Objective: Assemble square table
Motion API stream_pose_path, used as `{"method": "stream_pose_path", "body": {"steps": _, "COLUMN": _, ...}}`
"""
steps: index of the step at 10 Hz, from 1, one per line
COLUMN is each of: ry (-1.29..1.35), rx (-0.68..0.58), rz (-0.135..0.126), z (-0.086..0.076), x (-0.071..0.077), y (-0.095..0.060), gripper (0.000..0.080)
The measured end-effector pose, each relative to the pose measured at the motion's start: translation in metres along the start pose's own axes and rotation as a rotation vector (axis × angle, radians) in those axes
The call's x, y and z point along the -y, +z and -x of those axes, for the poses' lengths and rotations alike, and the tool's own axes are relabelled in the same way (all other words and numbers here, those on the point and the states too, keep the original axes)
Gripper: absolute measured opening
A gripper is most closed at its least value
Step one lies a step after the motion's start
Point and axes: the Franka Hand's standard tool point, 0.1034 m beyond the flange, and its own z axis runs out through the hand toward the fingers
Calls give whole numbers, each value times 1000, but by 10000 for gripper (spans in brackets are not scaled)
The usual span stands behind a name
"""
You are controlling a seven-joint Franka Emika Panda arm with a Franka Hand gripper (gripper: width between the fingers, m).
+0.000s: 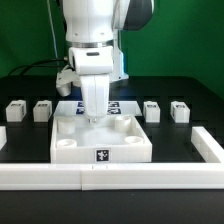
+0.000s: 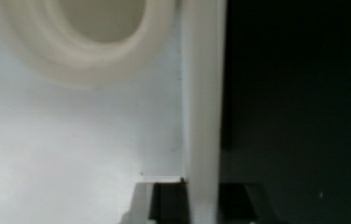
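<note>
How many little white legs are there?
4. On the exterior view's left of the square panel: outer left leg, inner left leg. On its right: inner right leg, outer right leg. The arm may hide more.

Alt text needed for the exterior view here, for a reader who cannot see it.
A white robot arm points straight down, its gripper at the rear middle of the white square table panel. Four small white legs sit on the black table, two on each side of the panel, and a long white rail runs across the front.
</note>
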Motion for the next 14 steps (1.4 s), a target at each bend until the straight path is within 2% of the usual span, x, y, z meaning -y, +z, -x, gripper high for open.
{"method": "stream_pose_path", "body": {"steps": 4, "ry": 3, "rx": 0, "rz": 0, "z": 0, "x": 0, "y": 0, "gripper": 58}}
{"method": "stream_pose_path", "body": {"steps": 5, "ry": 43, "rx": -3, "rz": 2, "z": -8, "x": -3, "y": 0, "gripper": 58}}
{"method": "stream_pose_path", "body": {"steps": 6, "ry": 90, "rx": -12, "rz": 11, "z": -33, "x": -15, "y": 1, "gripper": 58}}
{"method": "stream_pose_path", "body": {"steps": 7, "ry": 116, "rx": -18, "rz": 18, "z": -46, "x": -23, "y": 1, "gripper": 58}}
{"method": "stream_pose_path", "body": {"steps": 8, "ry": 141, "rx": -25, "rz": 29, "z": -62, "x": -35, "y": 1, "gripper": 58}}
{"method": "stream_pose_path", "body": {"steps": 9, "ry": 165, "rx": -39, "rz": 44, "z": -86, "x": -59, "y": 0, "gripper": 58}}
{"method": "stream_pose_path", "body": {"steps": 10, "ry": 128, "rx": -40, "rz": 41, "z": -98, "x": -65, "y": 0, "gripper": 58}}
{"method": "stream_pose_path", "body": {"steps": 13, "ry": 109, "rx": -22, "rz": 17, "z": -100, "x": -66, "y": 0, "gripper": 59}}
{"method": "stream_pose_path", "body": {"steps": 14, "ry": 107, "rx": -21, "rz": 17, "z": -100, "x": -66, "y": 0, "gripper": 59}}
